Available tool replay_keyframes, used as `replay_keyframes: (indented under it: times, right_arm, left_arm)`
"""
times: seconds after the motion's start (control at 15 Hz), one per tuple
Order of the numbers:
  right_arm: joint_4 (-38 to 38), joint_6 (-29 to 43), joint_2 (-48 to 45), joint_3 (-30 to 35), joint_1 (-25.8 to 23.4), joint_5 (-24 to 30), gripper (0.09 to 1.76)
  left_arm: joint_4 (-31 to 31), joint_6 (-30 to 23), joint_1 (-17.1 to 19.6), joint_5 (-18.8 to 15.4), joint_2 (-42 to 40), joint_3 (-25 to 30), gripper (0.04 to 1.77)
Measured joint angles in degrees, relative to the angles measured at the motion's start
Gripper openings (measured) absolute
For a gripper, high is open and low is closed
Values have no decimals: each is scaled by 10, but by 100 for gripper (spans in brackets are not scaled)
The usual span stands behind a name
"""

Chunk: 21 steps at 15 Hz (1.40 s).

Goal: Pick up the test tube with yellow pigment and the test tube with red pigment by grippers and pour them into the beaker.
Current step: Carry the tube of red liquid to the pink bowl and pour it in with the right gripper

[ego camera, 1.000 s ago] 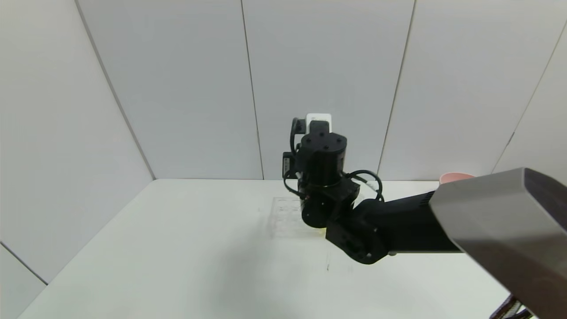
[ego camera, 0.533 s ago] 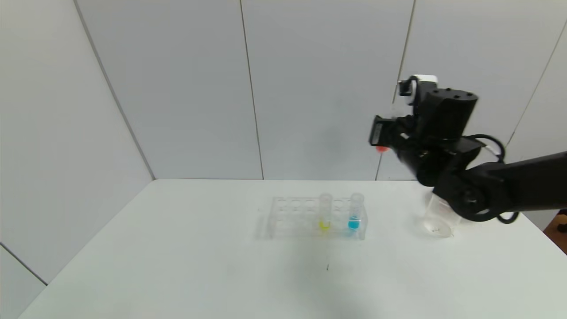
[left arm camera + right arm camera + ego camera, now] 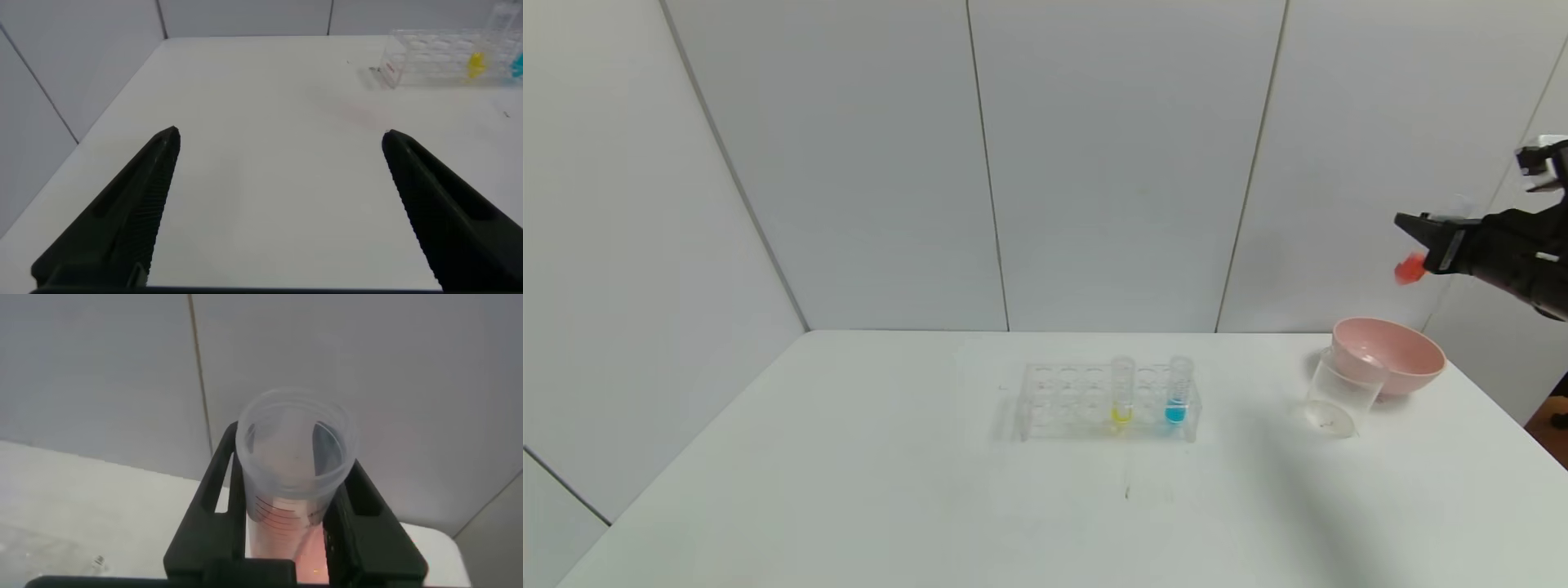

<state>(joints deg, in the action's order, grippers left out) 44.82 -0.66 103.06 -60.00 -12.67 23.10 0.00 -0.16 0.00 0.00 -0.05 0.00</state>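
My right gripper [image 3: 1431, 243] is high at the far right, above and beyond the pink bowl, shut on the test tube with red pigment [image 3: 1410, 268]. The right wrist view shows that clear tube [image 3: 296, 469] clamped between the black fingers [image 3: 214, 490], orange-red liquid at its lower end. The test tube with yellow pigment [image 3: 1122, 390] stands upright in a clear rack [image 3: 1054, 402] at the table's middle, and shows in the left wrist view [image 3: 474, 62]. The beaker [image 3: 1339, 394] stands on the table at right, touching the bowl. My left gripper [image 3: 278, 135] is open over bare table, out of the head view.
A like tube with blue liquid [image 3: 1177, 390] stands in the rack, right of the yellow one. A pink bowl [image 3: 1390, 353] sits behind the beaker near the table's right edge. Grey wall panels close the back and left.
My right arm has swung from over the rack to the far right and upward, carrying the red tube. The rack, beaker and bowl are now uncovered.
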Motion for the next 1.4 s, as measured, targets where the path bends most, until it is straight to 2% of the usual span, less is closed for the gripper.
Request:
replay_keyframes:
  times: [0.13, 0.33, 0.67, 1.4]
  right_arm:
    - [23, -87, 8, 2, -57, 78, 59]
    - [102, -186, 39, 5, -88, 137, 59]
    - [131, -362, 88, 26, -83, 143, 59]
    - [138, -637, 144, 43, -74, 139, 59]
  left_arm:
    - [0, 0, 0, 0, 0, 0, 176]
    - [0, 0, 0, 0, 0, 0, 176]
    - [0, 0, 0, 0, 0, 0, 176]
    - [0, 0, 0, 0, 0, 0, 176]
